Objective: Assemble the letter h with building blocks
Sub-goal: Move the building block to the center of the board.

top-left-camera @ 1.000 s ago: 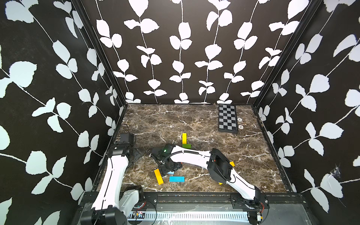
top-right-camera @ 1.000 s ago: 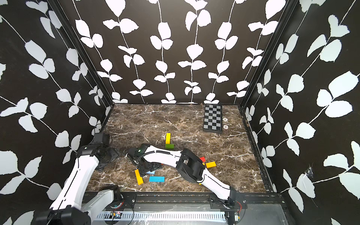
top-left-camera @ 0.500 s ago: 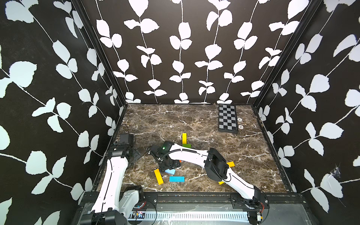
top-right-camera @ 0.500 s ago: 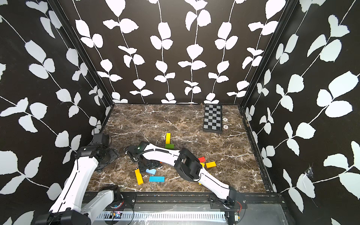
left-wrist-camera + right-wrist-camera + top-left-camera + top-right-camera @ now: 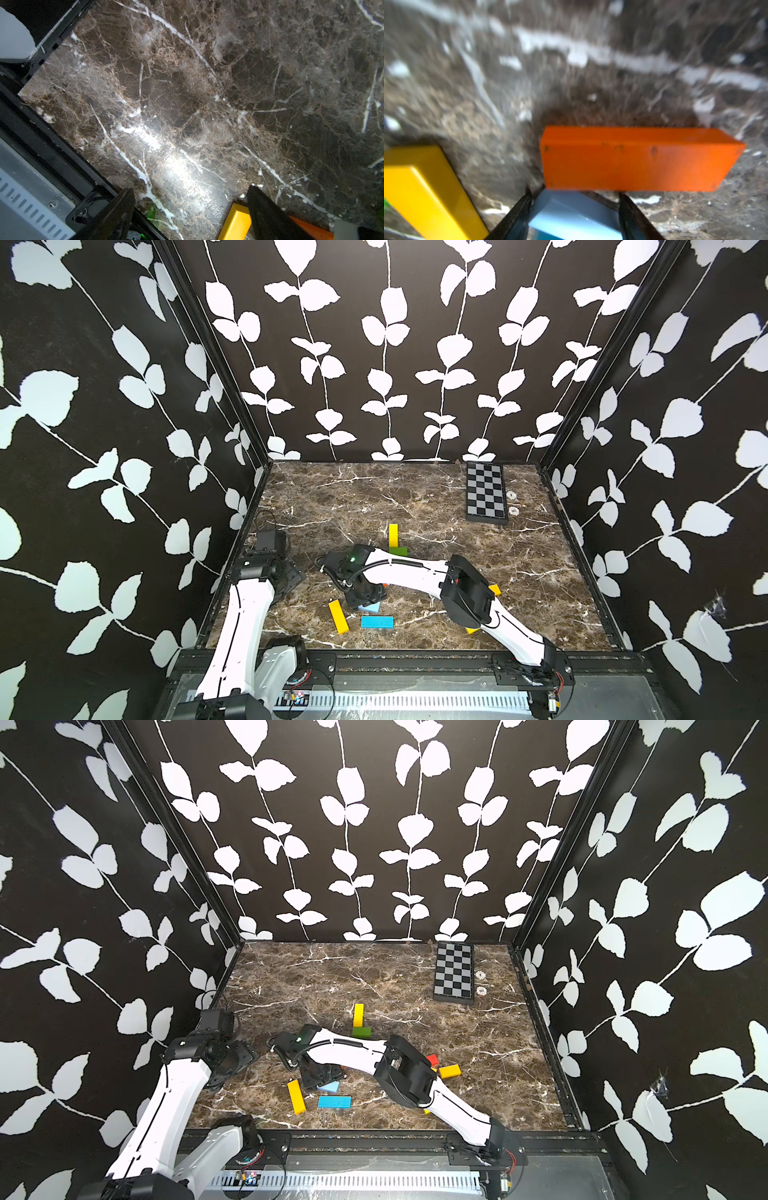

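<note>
The right jaws pinch the light blue block [image 5: 575, 216]; the orange block [image 5: 639, 160] lies crosswise just beyond their tips. The left jaws hang spread, empty, well apart.

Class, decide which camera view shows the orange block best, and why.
The right wrist view: the orange block lies large, both ends visible, slightly blurred. The left wrist view catches one sliver. In both top views the right arm hides nearly all of it.
</note>
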